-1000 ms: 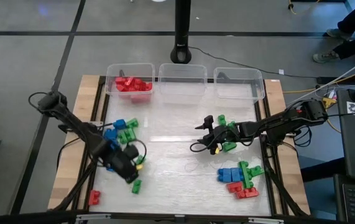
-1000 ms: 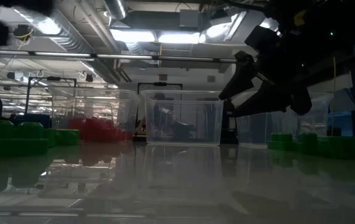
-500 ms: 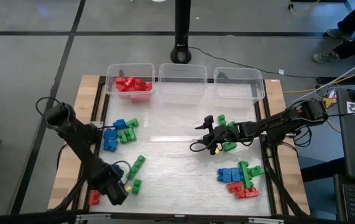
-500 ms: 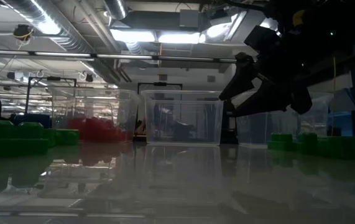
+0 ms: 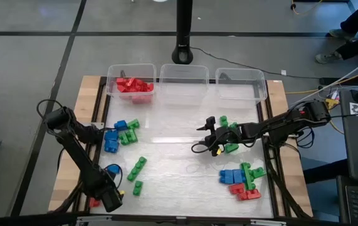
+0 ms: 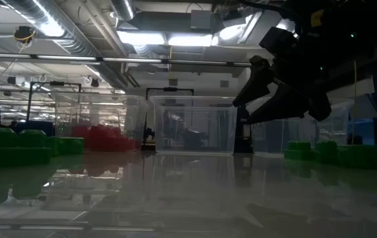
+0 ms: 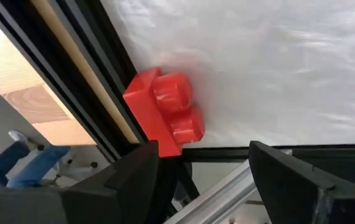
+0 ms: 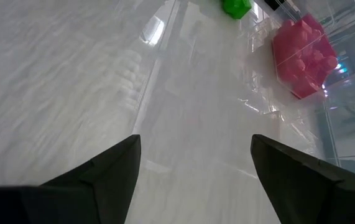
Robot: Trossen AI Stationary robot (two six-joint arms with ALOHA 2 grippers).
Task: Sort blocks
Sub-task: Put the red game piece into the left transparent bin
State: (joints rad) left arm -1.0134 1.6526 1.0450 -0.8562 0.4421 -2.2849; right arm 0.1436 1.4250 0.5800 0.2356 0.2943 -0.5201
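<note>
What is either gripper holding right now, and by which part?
Nothing. The left gripper is open above the red studded plastic brick; the right gripper is open and empty.

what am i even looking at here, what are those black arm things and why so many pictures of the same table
They are two robot arms at a table, each ending in a two-finger gripper. One picture looks straight down, one looks level across the tabletop, and two come from cameras on the arms' wrists.

Red, green and blue toy blocks lie scattered on the white table. Three clear bins stand along the far edge; the leftmost holds red blocks.

The left gripper is open at the table's near left corner, with a single red block just ahead of it. The right gripper hangs open above the middle of the table. Neither holds anything.
</note>
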